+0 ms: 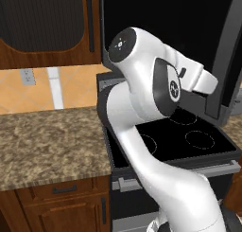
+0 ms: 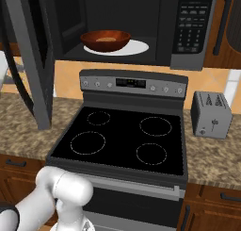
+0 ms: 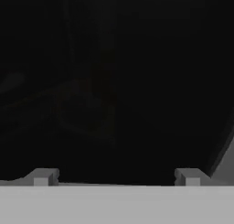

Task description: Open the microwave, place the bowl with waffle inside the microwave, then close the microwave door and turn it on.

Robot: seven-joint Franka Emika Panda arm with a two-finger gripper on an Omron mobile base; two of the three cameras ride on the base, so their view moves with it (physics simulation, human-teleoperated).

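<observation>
The two-finger gripper (image 3: 116, 176) stands wide apart, its 2 small tips (image 3: 43, 176) spread with nothing between them, facing a dark surface that is very close, probably the wide dark glass microwave door (image 2: 37, 60).

That door hangs swung open at the left of the large black microwave (image 2: 141, 27). Inside, the small reddish-brown bowl with waffle (image 2: 105, 39) sits on the white round turntable plate (image 2: 134, 48).

Judged step: closing the door. Push flat on the outer face near the free edge, sweeping steadily until it latches; avoid catching the black glass-top stove (image 2: 122, 140) below.

Hard to make out: the hand view is nearly black, so contact with the door cannot be confirmed. The white arm (image 1: 151, 98) covers the hand in the left base view.
</observation>
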